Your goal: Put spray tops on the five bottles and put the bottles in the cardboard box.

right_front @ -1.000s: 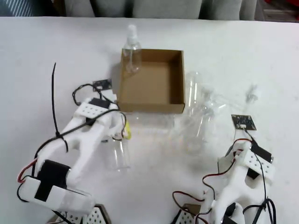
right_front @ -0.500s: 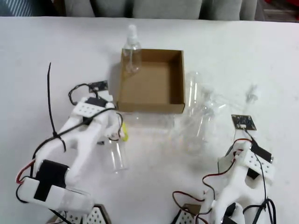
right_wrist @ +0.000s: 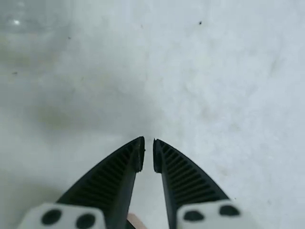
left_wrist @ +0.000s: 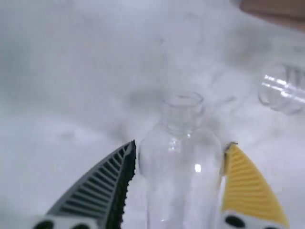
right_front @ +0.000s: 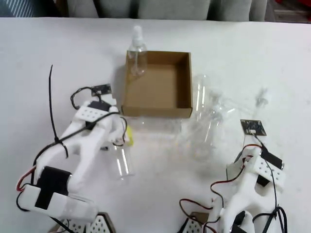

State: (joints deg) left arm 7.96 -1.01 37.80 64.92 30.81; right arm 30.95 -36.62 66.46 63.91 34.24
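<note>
High view is showing one capped bottle (right_front: 137, 51) standing in the box (right_front: 155, 110). Left end effector (left_wrist: 181, 144) is grasping an uncapped bottle (left_wrist: 183, 164) lying on the surface (right_front: 243, 48). Right end effector (right_wrist: 148, 155) is sitting clenched, empty. Most work is seemingly remaining.

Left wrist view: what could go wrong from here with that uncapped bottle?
The smooth, open bottle sits between the left hand's fingertips; it may slip or twist. The right hand is shut and empty, so capping may stall. The loose bottles beside the cardboard box could roll if bumped.
</note>
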